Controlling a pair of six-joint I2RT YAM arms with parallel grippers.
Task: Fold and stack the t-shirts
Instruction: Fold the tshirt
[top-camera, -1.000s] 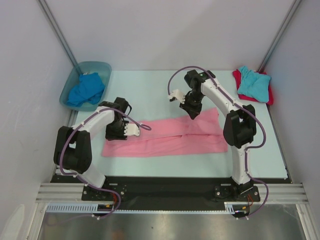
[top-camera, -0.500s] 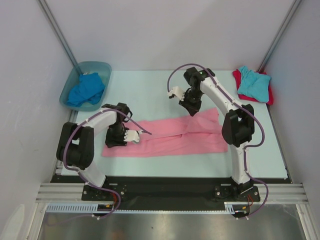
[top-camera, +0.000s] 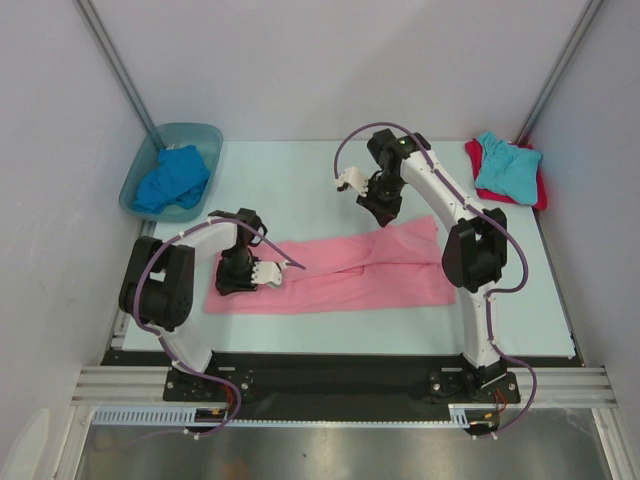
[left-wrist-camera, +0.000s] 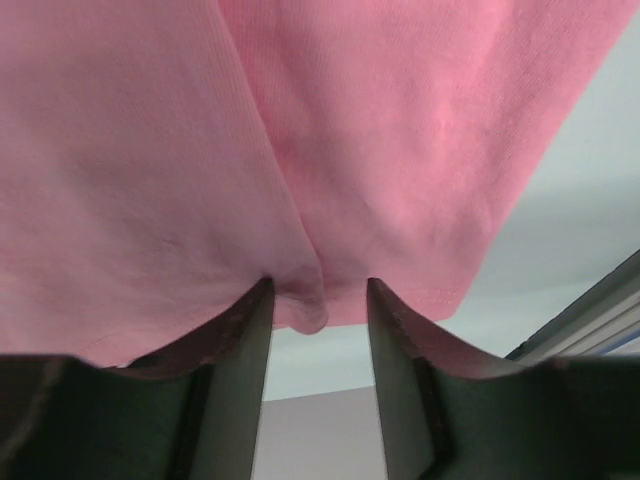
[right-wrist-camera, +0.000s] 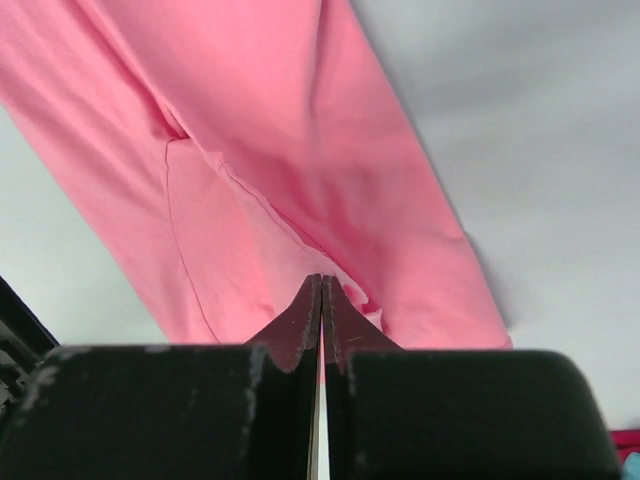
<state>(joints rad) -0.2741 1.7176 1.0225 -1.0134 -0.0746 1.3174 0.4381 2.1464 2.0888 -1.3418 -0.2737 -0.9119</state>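
Top view: the pink shirt lies in the middle as a long strip (half-folded at best). The blue shirt sits in the tub, and the turquoise shirt is piled on the red shirt at far right.

Left wrist: the left claw is part-open around a pinch of pink hem.

Right wrist: the right claw is pinched shut above the pink cloth, empty I think.

Lots left to fold and stack.

L: left arm folded low, lower left of frame, left gripper pointing right, jaws partly apart | R: right arm arched, upper centre-right, right gripper pointing down, jaws pressed together, empty above pink t-shirt
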